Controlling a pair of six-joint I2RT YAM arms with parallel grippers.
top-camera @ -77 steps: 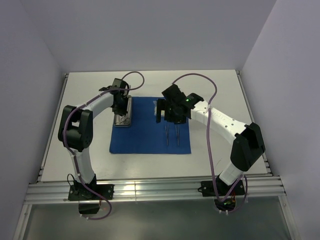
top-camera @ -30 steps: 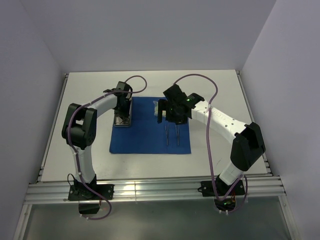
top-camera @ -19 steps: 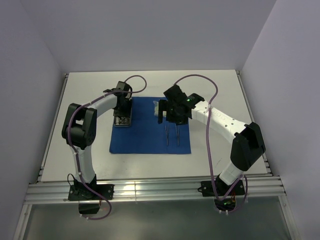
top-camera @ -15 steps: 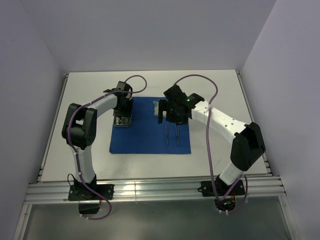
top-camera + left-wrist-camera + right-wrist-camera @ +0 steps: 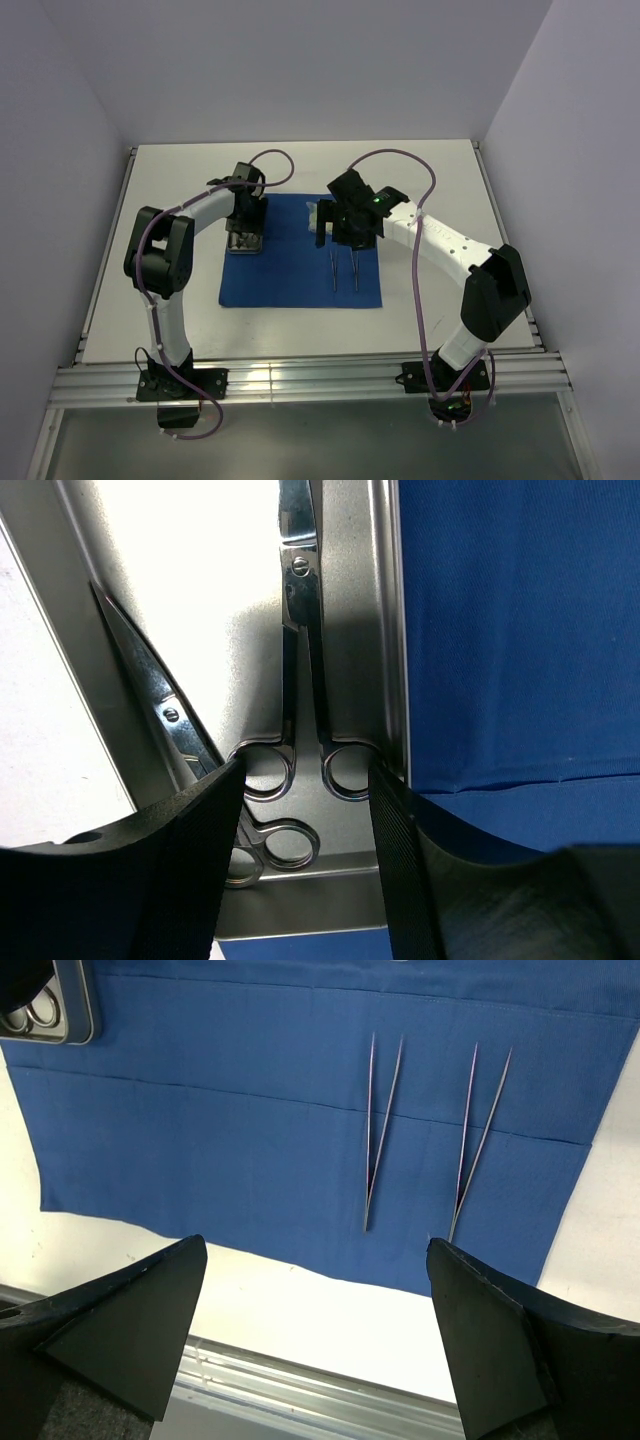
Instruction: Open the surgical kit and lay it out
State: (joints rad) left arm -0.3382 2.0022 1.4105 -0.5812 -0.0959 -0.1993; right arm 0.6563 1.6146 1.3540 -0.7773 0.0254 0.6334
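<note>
Two scissors [image 5: 303, 660] lie in a steel tray [image 5: 246, 243] on the far-left corner of the blue cloth [image 5: 290, 270], mid-bench [image 5: 430, 180]. Only the left wrist camera shows them clearly; overhead, the arm hides them. The left end effector [image 5: 305, 775] hovers with fingers apart, astride the ring handles. The right end effector [image 5: 315, 1245], spread wide, hangs over two tweezers [image 5: 370, 1190].

My left arm [image 5: 190, 215] reaches forward with its elbow raised and the wrist bent down, so the left gripper [image 5: 305, 780] points straight down. Its jaws are parted, seemingly less wide than the other's, though the wrist view crops the fingers. My right arm [image 5: 440, 240] arcs in from the right, and the right gripper [image 5: 315, 1255] hangs tilted downward, jaws spread wide.
</note>
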